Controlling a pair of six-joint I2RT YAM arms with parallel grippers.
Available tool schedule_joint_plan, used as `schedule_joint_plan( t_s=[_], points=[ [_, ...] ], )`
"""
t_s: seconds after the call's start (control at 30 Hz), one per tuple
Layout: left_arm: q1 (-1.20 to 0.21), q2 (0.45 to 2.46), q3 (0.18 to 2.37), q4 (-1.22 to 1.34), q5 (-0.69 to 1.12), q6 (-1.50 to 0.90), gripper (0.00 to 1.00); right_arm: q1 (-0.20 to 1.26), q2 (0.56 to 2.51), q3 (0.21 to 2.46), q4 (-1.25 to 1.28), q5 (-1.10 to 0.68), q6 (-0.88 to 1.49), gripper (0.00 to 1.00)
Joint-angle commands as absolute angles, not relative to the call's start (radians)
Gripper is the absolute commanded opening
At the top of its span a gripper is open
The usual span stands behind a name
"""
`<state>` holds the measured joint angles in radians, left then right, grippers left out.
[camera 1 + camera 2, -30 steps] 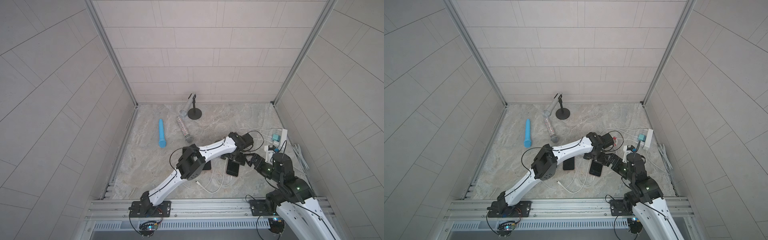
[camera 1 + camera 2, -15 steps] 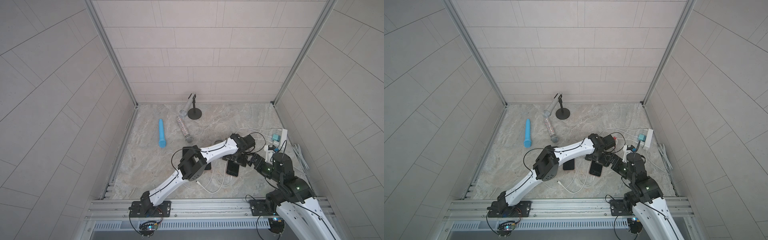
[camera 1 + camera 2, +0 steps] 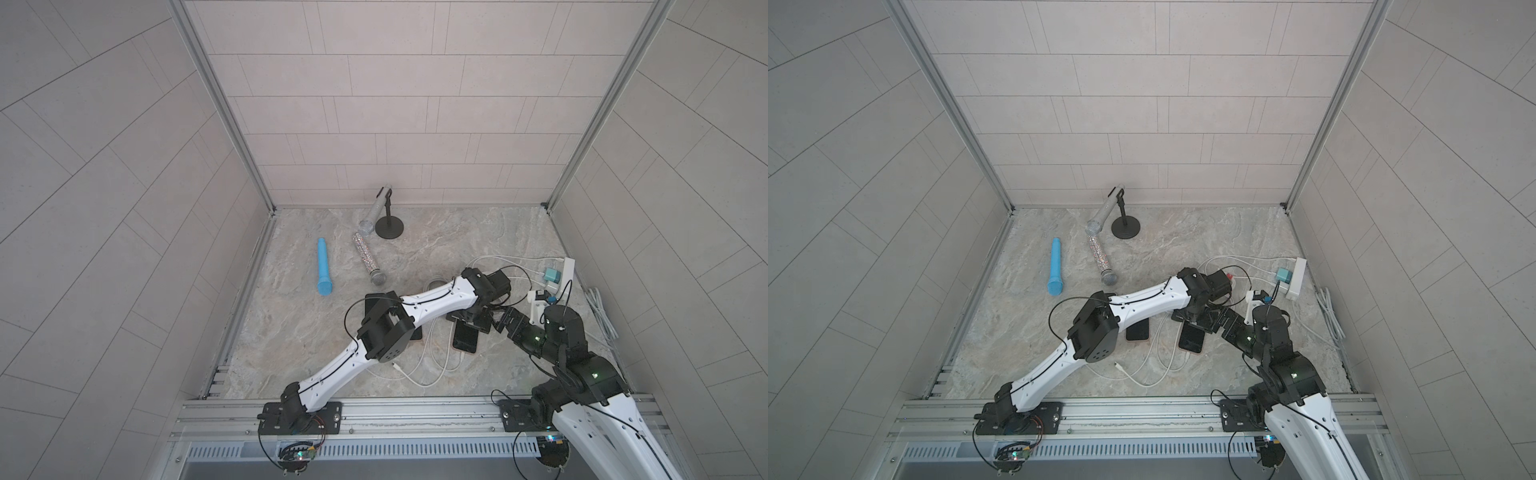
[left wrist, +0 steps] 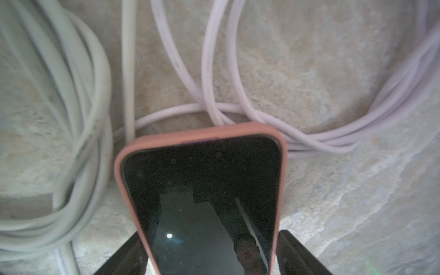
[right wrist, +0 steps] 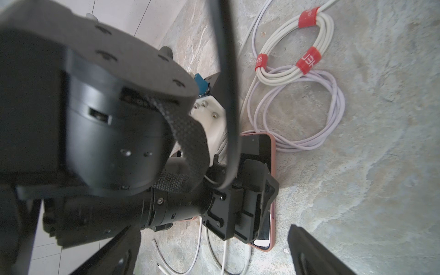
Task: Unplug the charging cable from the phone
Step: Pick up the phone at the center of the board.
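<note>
Cable point(image 5: 225, 257): lying slack nearest you, plug joint hidden. Phone point(image 4: 202, 190): lying flat, screen up, beyond it. Your left gripper point(image 3: 471, 327): jaws narrowing since a second ago, now flanking phone's long edges; firm hold, cannot tell. Bracing for pull likely beginning. Your right gripper point(image 3: 496, 322): waiting spread wide, empty, just beside.

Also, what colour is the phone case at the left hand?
The phone case is salmon pink; the left wrist view shows it best.

Glossy phone point(image 4: 202, 202) in matt pink case point(image 4: 202, 134), perhaps silicone; stone-look floor point(image 4: 333, 71).
</note>
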<state>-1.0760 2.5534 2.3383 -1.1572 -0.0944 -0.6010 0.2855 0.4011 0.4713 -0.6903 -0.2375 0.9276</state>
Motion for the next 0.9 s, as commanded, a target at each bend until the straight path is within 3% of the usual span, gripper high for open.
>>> schedule_joint_plan(
  t_s=[0.0, 0.17, 0.33, 0.53, 0.87],
  points=[
    [-1.080, 2.613, 2.345, -1.179, -0.100, -0.588, 0.87, 0.282, 0.389, 0.457, -0.680, -0.244, 0.927, 1.00],
    [-1.080, 2.630, 2.345, -1.189, -0.114, -0.584, 0.92, 0.282, 0.390, 0.456, -0.680, -0.241, 0.927, 1.00],
    [-1.080, 2.637, 2.340, -1.197, -0.135, -0.584, 0.89, 0.281, 0.389, 0.454, -0.680, -0.243, 0.928, 1.00],
    [-1.080, 2.634, 2.339, -1.207, -0.162, -0.587, 0.74, 0.282, 0.386, 0.454, -0.680, -0.244, 0.929, 1.00],
    [-1.080, 2.572, 2.316, -1.189, -0.175, -0.604, 0.39, 0.280, 0.382, 0.451, -0.683, -0.245, 0.930, 1.00]
  ],
)
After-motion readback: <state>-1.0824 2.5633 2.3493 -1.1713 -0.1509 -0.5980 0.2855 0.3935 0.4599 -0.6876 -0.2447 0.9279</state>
